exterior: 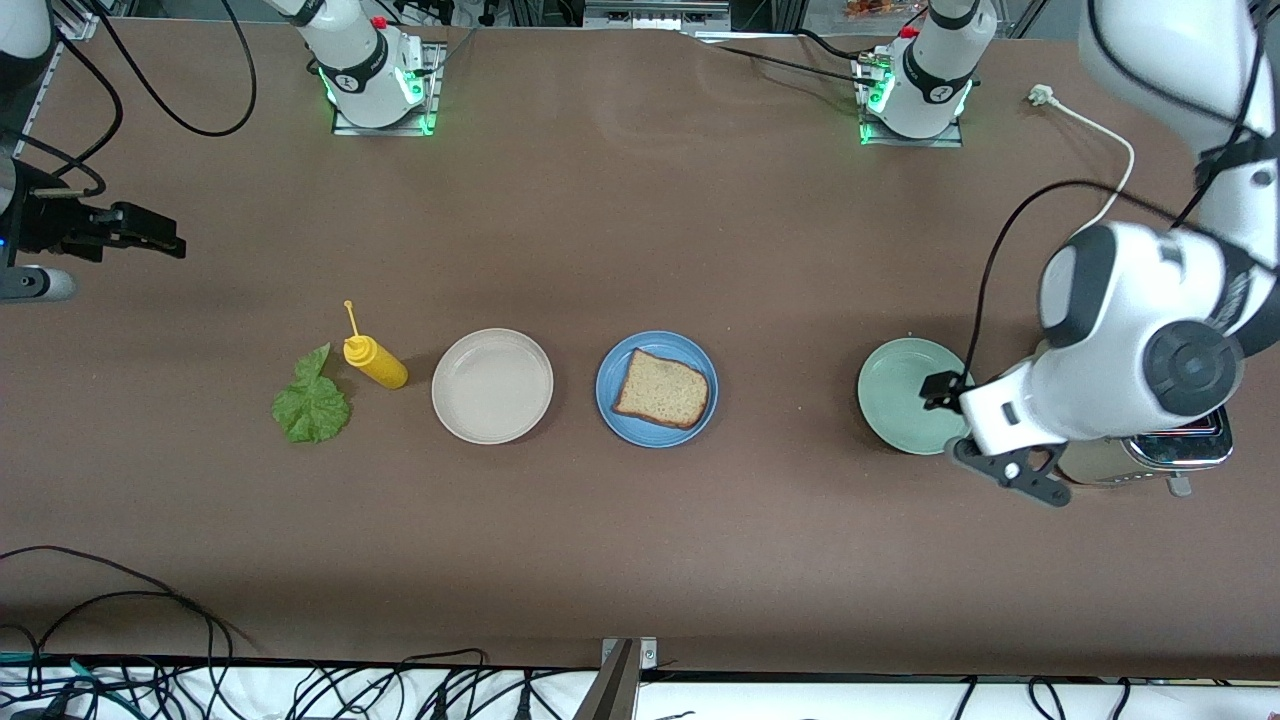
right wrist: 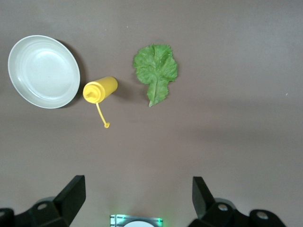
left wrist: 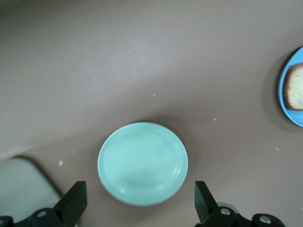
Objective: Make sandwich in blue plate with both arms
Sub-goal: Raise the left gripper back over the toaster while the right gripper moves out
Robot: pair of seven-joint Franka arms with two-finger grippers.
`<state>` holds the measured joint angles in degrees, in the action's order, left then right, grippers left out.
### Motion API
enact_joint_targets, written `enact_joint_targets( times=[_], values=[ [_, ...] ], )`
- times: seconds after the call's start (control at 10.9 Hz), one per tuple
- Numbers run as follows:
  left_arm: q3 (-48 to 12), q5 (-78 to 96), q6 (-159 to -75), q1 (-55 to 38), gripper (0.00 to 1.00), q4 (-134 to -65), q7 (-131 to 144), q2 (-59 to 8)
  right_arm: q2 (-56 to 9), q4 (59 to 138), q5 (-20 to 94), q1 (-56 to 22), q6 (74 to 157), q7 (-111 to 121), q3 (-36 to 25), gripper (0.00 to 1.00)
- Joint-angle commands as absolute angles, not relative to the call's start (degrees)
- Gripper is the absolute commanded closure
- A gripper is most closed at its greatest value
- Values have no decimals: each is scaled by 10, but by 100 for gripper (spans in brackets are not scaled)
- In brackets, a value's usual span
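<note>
Left claw (left wrist: 137, 208) spread wide, empty, bent over mint plate (exterior: 905, 395) near the left arm's worktop edge. Right claw (right wrist: 137, 201) wide, empty, raised above bare table.

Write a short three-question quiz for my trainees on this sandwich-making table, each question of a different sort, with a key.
1. True or false: the lettuce leaf lies on the bread slice.
2. Which plate holds the bread? A) beige plate B) blue plate C) mint plate
3. Fill in: the left gripper is over the ____ plate.

Key: 1. False; the leaf lies on the table beside the yellow bottle. 2. B. 3. Mint; its fingers are open, as are the right gripper fingers.
</note>
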<state>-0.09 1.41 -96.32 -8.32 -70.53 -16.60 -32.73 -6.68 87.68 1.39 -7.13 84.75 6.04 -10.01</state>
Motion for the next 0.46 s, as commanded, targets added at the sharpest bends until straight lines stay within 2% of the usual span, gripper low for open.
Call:
enact_joint_targets(
  times=[0.0, 0.37],
  values=[
    [5, -18, -905, -91, 0, -715, -156, -263, -107, 867, 22, -47, 884, 116, -102, 0],
    [3, -18, -880, -95, 0, -715, -150, -211, -166, 867, 35, -10, 945, 200, -102, 0]
  ],
)
